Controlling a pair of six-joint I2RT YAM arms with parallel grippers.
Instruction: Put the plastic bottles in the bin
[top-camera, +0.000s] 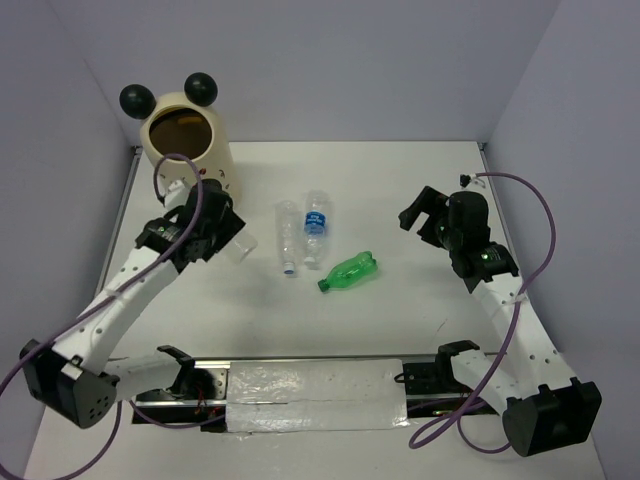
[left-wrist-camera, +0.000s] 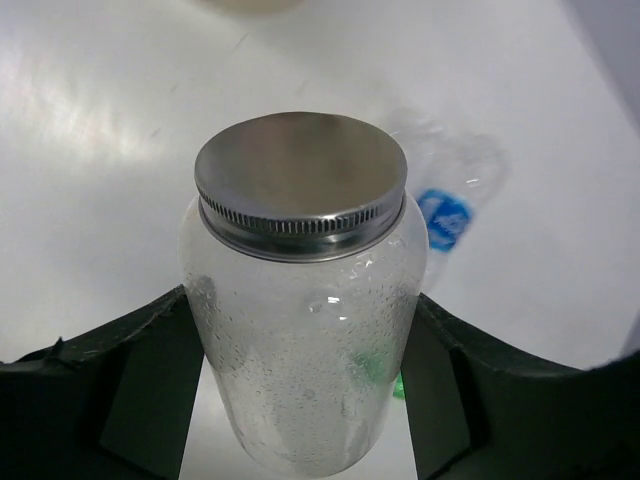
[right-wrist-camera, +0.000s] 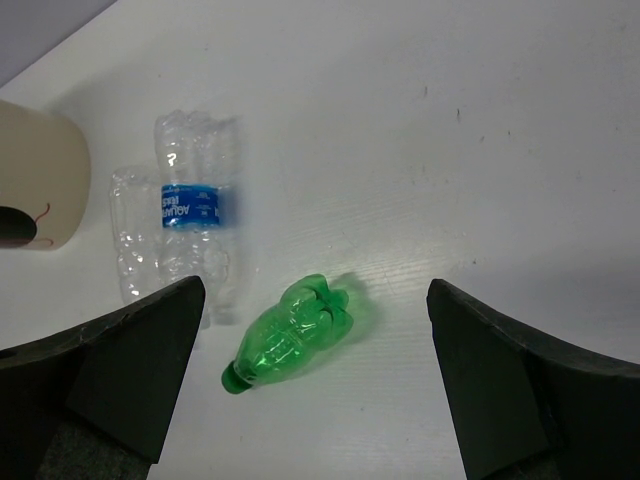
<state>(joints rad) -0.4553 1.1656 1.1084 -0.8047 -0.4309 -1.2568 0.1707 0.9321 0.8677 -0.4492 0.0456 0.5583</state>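
Left wrist view shows your left gripper pinching the wide bottle just below its metal lid, close by the bin. You look to be mid-carry: next, raise it over the bin's mouth, clear of the rim, and let go. Your right gripper hangs spread, facing the green bottle; slim bottle and blue-label bottle lie mid-table.
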